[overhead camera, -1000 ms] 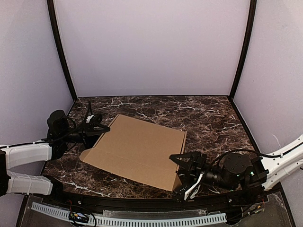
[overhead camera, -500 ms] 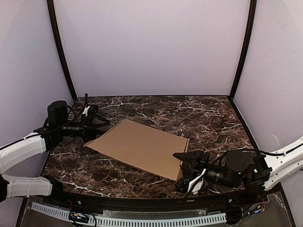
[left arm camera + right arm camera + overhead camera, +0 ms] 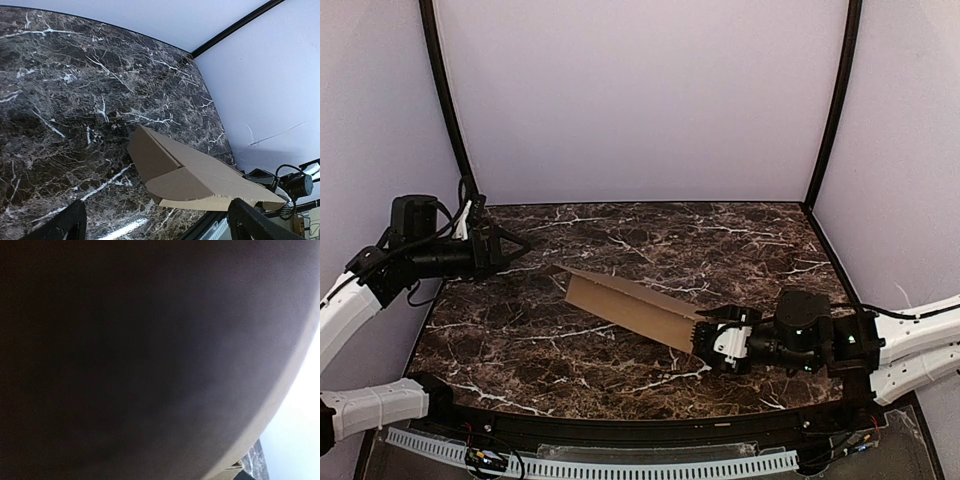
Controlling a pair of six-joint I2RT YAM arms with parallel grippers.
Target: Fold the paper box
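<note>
Evidently the right gripper [image 3: 712,340] is clamped on the near right corner of the paper box [image 3: 625,305], though cardboard pressed close blots out its own wrist view, so the exact bite is hard to judge. The left gripper [image 3: 510,245] gapes wide, holding nothing, well apart from the box's far left end. The box slopes, tilted up on edge, over the marble table [image 3: 520,340]. It is light, stiff corrugated board and probably bends only at its creases, so edges and flap corners look like the best holds.

left arm [image 3: 345,305]: white shells, black joints | right arm [image 3: 920,345]: same | left pincer [image 3: 520,244]: black
</note>
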